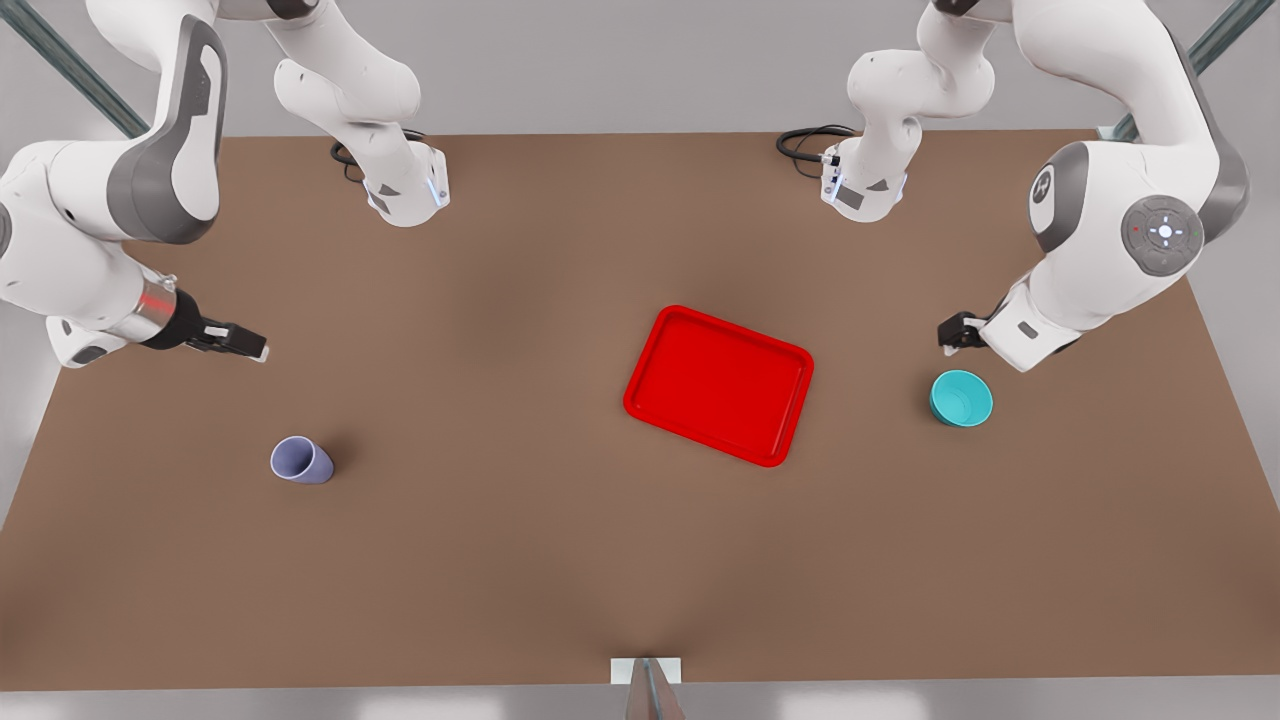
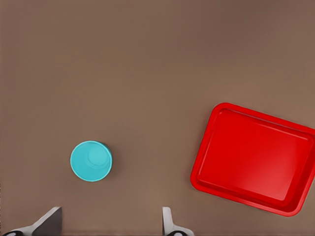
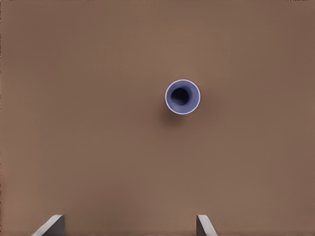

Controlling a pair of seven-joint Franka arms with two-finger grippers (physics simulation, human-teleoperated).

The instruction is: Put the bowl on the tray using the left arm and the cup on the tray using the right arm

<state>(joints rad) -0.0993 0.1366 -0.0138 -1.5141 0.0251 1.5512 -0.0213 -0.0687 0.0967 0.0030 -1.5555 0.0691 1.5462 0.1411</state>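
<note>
Right claw (image 1: pixel 245 345): at the front view's left, we see it hang above the worktop (image 1: pixel 500 560), well apart from the cup; in its wrist view the fingers (image 3: pixel 51 225) stand wide and hold nothing.
Cup (image 1: pixel 300 461): upright on the worktop, mouth up, nearer the camera than the right claw, well apart from the tray.
Tray (image 1: pixel 718 385): we find it near the middle of the worktop, turned a little askew, with nothing on it.
Bowl (image 1: pixel 962 397): on the worktop just beyond the tray toward the front view's right, mouth up.
Left claw (image 1: pixel 955 335): above the worktop, near the bowl; its wrist view shows the fingers (image 2: pixel 49 221) spread wide, empty.
Step in hand: we judge this the approach, neither thing grasped yet.
Next move: each claw must centre over its thing, descend and close on the rim or wall.
Hard to make out: in both wrist views the fingers are cut off at the edge; the left claw's tips are partly hidden by its arm in the front view.
</note>
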